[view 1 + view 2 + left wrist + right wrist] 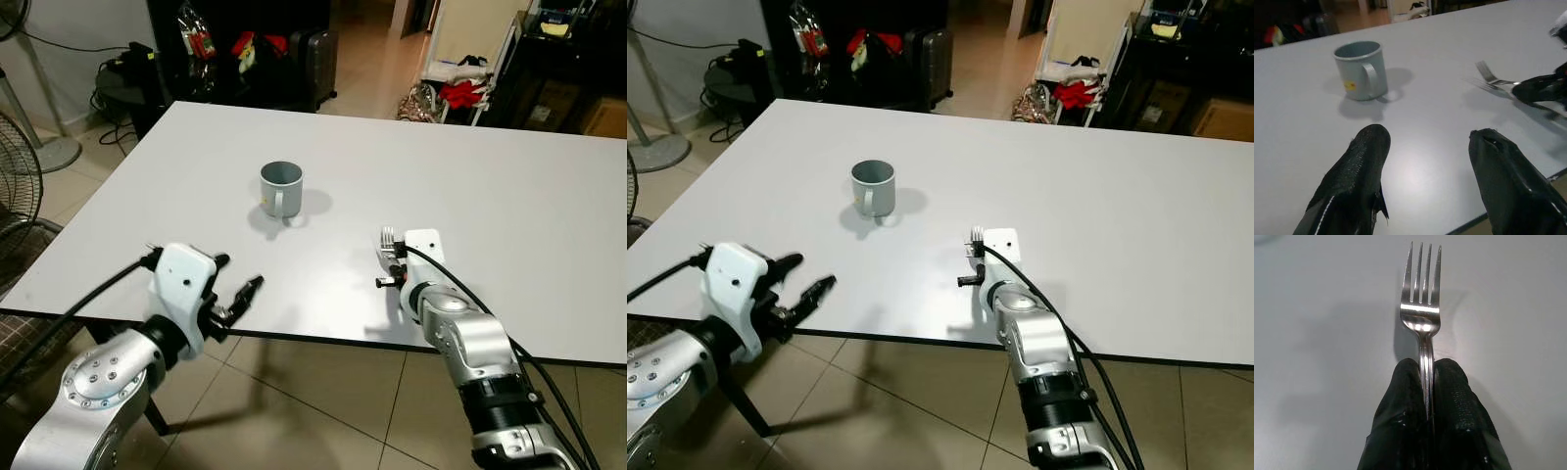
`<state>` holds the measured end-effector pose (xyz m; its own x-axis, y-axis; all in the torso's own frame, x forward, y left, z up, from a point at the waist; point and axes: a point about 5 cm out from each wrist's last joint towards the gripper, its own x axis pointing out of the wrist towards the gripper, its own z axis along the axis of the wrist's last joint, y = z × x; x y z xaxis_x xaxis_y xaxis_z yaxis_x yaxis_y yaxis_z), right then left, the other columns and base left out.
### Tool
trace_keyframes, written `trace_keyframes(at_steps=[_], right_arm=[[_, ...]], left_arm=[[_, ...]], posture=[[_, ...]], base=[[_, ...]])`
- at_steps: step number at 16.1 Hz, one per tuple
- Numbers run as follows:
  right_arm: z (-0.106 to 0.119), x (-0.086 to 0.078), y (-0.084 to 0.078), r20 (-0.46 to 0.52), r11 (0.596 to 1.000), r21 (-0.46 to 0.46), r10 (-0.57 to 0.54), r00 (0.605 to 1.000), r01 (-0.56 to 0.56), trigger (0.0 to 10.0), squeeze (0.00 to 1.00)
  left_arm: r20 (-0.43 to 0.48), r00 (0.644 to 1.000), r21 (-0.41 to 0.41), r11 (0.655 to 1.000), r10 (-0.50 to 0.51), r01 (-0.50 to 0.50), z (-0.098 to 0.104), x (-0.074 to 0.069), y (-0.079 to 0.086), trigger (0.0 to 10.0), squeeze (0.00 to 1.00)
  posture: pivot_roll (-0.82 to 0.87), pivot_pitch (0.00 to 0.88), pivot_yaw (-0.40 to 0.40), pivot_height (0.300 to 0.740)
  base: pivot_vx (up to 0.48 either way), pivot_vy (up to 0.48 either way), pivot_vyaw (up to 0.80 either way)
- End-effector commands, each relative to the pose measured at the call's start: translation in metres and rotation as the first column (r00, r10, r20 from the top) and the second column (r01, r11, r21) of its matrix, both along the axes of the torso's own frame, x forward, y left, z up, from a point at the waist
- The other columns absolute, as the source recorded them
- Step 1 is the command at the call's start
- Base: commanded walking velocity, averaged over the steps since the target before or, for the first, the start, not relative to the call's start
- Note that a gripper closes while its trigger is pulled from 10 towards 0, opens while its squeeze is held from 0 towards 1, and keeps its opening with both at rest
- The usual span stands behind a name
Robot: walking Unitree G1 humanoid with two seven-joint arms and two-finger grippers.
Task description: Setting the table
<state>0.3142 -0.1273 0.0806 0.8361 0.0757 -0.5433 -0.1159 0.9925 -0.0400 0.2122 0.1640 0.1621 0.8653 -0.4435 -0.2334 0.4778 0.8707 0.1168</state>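
We have the fork [1421, 323] clamped by its handle between the two fingers of our right gripper [1427, 382], so its long axis runs straight on from the fingertips, tines pointing ahead of them and away from us over the white tabletop [509, 196]. The tines seem to sit low over the surface, though we cannot tell whether they touch it. The grey mug [281, 189] stands upright ahead of these fingers and off toward our left side, well apart from the fork. Our left gripper [235, 284] hovers over the near edge with its fingers [1359, 166] spread apart and empty, the mug ahead of them. We judge the right arm must set the fork down, since it alone holds it.
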Motion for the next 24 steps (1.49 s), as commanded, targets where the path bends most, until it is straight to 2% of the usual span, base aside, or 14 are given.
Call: trace_keyframes(at_steps=[1, 11, 13, 18, 21, 23, 24], right_arm=[[0.001, 0.005, 0.0, 0.018, 1.0, -0.017, -0.008, 1.0, 0.008, 10.0, 0.0], [-0.014, 0.004, -0.007, -0.036, 0.998, -0.065, -0.005, 0.999, 0.003, 10.0, 0.02], [-0.015, 0.005, -0.007, -0.04, 0.998, -0.066, -0.005, 0.999, 0.003, 10.0, 1.0], [-0.012, 0.005, -0.006, -0.033, 0.999, -0.047, -0.002, 0.999, 0.001, 10.0, 1.0], [0.02, -0.004, -0.005, 0.058, 1.0, 0.013, 0.024, 0.998, -0.025, 10.0, 1.0], [0.039, -0.014, -0.004, 0.139, 0.997, 0.026, 0.066, 0.988, -0.07, 10.0, 1.0], [0.057, -0.021, -0.001, 0.249, 0.992, 0.029, 0.11, 0.962, -0.121, 10.0, 1.0]], left_arm=[[-0.019, 0.998, -0.023, 0.998, -0.057, 0.056, 0.003, -0.005, -0.006, 10.0, 0.0], [-0.059, 0.991, -0.053, 0.991, -0.123, 0.12, 0.001, -0.007, -0.01, 10.0, 0.0], [-0.06, 0.99, -0.054, 0.991, -0.126, 0.122, 0.001, -0.007, -0.011, 10.0, 0.0], [-0.056, 0.991, -0.052, 0.991, -0.122, 0.119, 0.001, -0.007, -0.009, 10.0, 0.0], [-0.008, 0.996, -0.051, 0.995, -0.083, 0.083, 0.006, -0.005, -0.005, 10.0, 0.0], [0.032, 0.999, -0.046, 0.999, -0.007, 0.008, 0.009, -0.001, -0.002, 10.0, 0.0], [0.08, 0.988, -0.073, 0.99, 0.129, -0.124, 0.012, 0.006, 0.005, 10.0, 0.0]], posture=[[0.09, 0.0, -0.041, 0.74], [0.07, 0.0, -0.044, 0.74], [0.08, 0.0, -0.047, 0.74], [0.08, 0.0, -0.054, 0.74], [0.08, 0.0, -0.062, 0.74], [0.06, 0.0, -0.051, 0.74], [0.05, 0.0, -0.043, 0.74]], base=[[0.0, 0.0, 0.0], [0.0, 0.0, 0.0], [0.0, 0.0, 0.0], [0.0, 0.0, 0.0], [0.0, 0.0, 0.0], [0.0, 0.0, 0.0], [0.0, 0.0, 0.0]])
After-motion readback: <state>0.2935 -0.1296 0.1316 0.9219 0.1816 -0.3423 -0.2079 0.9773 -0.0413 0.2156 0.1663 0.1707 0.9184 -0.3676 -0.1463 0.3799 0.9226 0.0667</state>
